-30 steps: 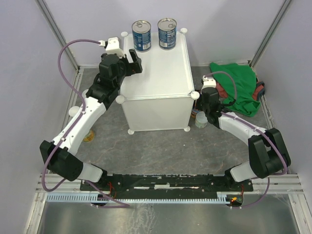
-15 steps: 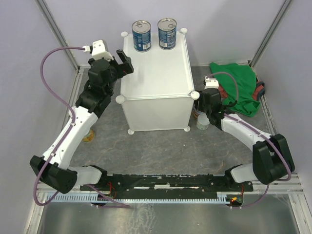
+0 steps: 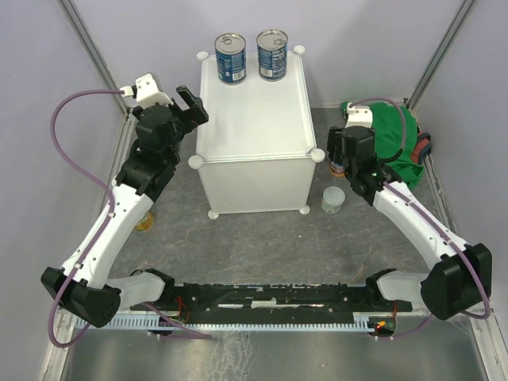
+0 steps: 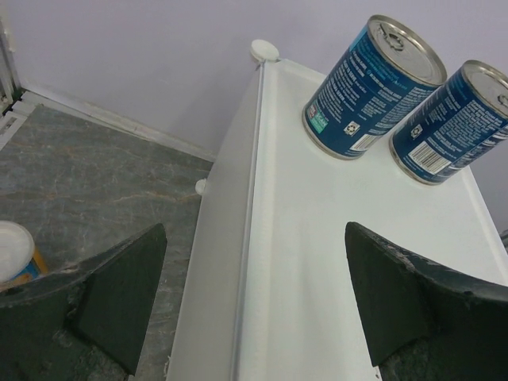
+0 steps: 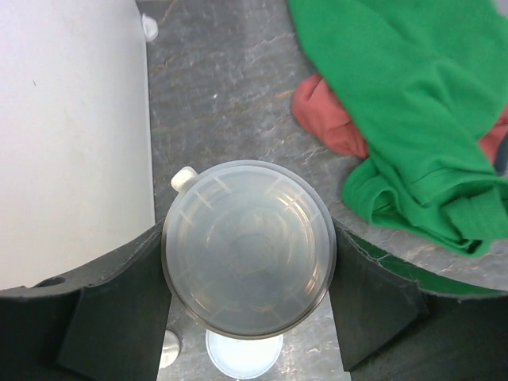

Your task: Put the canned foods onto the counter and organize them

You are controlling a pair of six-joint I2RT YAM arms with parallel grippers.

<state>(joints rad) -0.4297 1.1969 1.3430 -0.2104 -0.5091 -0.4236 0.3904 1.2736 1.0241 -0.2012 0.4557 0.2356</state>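
Now your right tool [image 5: 248, 238] is up off the floor and has swung toward the far right, beside the counter's [image 3: 254, 119] near right corner. It comes up pinching a clear-lidded can [image 5: 248, 262], with a finger pressed against each side. A second ago it was down low next to the pale can [image 3: 333, 198], which stays on the floor just near of it. So one more can looks to be in hand and on its way, judging by the lift.

Your left tool [image 3: 193, 105] has pulled back left off the counter and hangs spread wide and empty by the far left edge.

Two blue cans [image 3: 231, 58] stand side by side at the counter's far edge, with the rest of the top open near of them. The held can is lower than the top and right of it, close to the green cloth [image 3: 389, 143]. You need to raise it and carry it left. Another can [image 3: 143, 222] waits on the floor left of the counter.
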